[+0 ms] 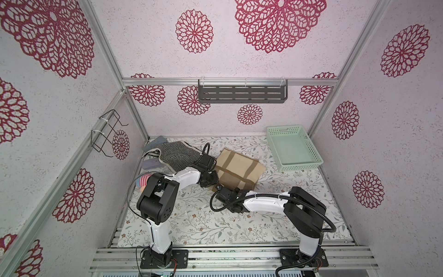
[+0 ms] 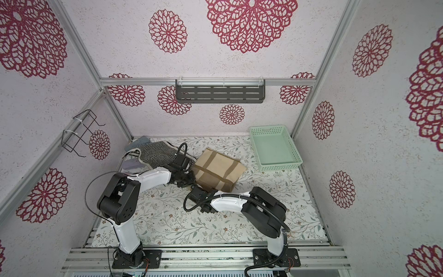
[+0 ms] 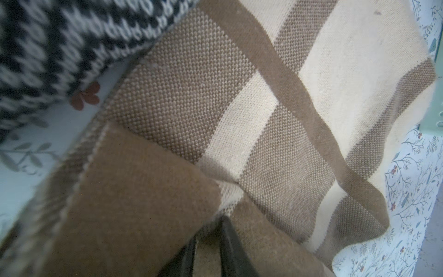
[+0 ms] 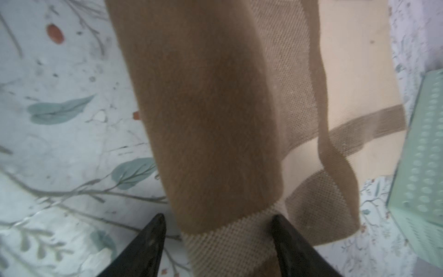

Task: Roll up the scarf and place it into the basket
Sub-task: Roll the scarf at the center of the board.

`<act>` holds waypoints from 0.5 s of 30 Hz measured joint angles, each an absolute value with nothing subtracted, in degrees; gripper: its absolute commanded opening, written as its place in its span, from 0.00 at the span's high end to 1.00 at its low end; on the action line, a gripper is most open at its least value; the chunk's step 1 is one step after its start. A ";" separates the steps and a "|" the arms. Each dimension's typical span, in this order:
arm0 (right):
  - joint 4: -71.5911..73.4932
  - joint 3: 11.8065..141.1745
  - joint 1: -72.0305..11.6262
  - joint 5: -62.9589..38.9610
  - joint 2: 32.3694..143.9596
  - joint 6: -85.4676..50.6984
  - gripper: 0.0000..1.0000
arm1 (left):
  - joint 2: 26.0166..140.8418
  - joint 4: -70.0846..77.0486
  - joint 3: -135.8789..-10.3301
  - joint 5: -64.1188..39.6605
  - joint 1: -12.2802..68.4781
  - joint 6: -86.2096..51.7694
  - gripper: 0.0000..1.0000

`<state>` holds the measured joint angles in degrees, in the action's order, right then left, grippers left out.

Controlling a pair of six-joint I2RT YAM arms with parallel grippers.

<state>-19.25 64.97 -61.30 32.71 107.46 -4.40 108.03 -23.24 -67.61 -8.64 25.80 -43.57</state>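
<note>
Surroundings: fabrics, fixtures, coverings.
Black-and-white herringbone cloth [image 1: 178, 154] lies at the back left of the floral table cover [image 1: 203, 223], touching grey-blue fabric pieces [image 1: 155, 141]. A pink-and-blue striped sock [image 1: 143, 179] is nearby, partly hidden. Dark grey slotted shelf [image 1: 242, 94] on back wall, black wire rack [image 1: 105, 134] on left wall. Wallpaper with red medallions [image 1: 194, 31].
</note>
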 measured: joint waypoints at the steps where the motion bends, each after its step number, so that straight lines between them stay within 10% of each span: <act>1: -18.22 64.99 -61.25 33.89 108.09 -3.38 0.45 | 108.03 -23.53 -67.81 -8.73 25.80 -43.42 0.73; 9: -15.97 65.34 -60.36 32.69 109.97 -1.30 1.00 | 105.65 -25.71 -68.49 -8.25 25.58 -42.81 0.50; 15: -19.97 67.59 -56.25 16.86 107.59 -6.76 1.00 | 95.57 -27.92 -68.16 -4.89 25.12 -42.68 0.39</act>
<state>-19.97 67.59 -56.25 16.86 107.59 -6.76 95.57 -27.92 -68.16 -4.89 25.12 -42.68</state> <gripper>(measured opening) 0.085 0.601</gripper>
